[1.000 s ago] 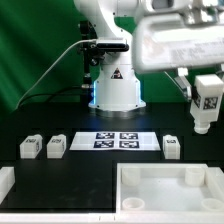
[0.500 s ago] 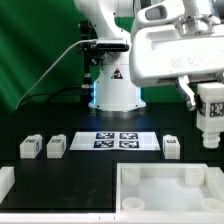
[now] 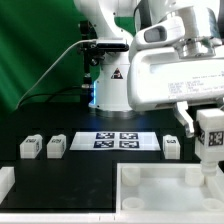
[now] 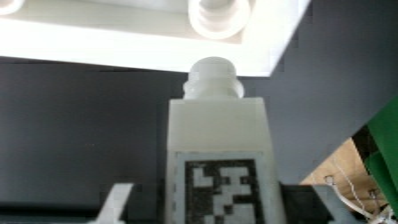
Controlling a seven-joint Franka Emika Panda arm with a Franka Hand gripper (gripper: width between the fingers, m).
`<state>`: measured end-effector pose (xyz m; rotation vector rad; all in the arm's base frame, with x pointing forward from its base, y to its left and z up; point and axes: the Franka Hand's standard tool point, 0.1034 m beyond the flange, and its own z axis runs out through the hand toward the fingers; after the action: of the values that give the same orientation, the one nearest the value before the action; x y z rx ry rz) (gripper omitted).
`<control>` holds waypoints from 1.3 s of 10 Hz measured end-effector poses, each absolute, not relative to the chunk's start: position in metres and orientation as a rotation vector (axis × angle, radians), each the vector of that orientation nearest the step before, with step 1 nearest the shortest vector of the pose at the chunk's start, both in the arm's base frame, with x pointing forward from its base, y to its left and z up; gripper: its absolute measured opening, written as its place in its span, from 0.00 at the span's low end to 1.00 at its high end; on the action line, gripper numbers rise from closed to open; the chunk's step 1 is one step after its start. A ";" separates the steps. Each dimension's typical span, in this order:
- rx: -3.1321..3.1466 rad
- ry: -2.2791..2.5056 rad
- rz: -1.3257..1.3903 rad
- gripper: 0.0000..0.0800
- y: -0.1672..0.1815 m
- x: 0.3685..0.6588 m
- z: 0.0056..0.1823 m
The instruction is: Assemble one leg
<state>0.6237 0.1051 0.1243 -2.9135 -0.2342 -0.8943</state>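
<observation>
My gripper is shut on a leg, a white block with a black-and-white tag, and holds it upright in the air at the exterior view's right, above the back right part of the white tabletop piece. In the wrist view the held leg stands between my fingers, its round peg pointing at a corner of the tabletop, where a round boss shows. Three more legs lie on the black table: two at the exterior view's left and one right of middle.
The marker board lies in front of the robot base. A white part sits at the front left edge. A green backdrop stands behind, with a black cable running to the base.
My gripper has come down and a little toward the camera with the leg in it, from high at the right to just above the tabletop's back right corner. Nothing on the table has moved.
</observation>
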 end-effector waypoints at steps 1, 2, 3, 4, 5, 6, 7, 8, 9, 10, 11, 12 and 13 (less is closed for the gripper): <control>-2.911 -0.233 -0.893 0.36 0.107 0.627 0.118; -2.908 -0.232 -0.891 0.36 0.109 0.626 0.108; -2.905 -0.227 -0.889 0.36 0.113 0.623 0.100; -2.906 -0.229 -0.882 0.36 0.115 0.621 0.096; -2.907 -0.229 -0.877 0.36 0.115 0.620 0.092; -2.912 -0.230 -0.863 0.36 0.114 0.619 0.085; -2.907 -0.229 -0.881 0.36 0.114 0.620 0.084; -2.908 -0.232 -0.873 0.36 0.116 0.617 0.078; -2.908 -0.231 -0.873 0.36 0.116 0.616 0.074; -2.909 -0.225 -0.870 0.36 0.116 0.615 0.070; -2.904 -0.206 -0.890 0.36 0.116 0.616 0.070; -2.903 -0.204 -0.895 0.36 0.116 0.616 0.070; -2.903 -0.193 -0.900 0.36 0.116 0.616 0.070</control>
<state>0.6160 0.1163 0.0697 -2.9028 -0.1931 -0.9004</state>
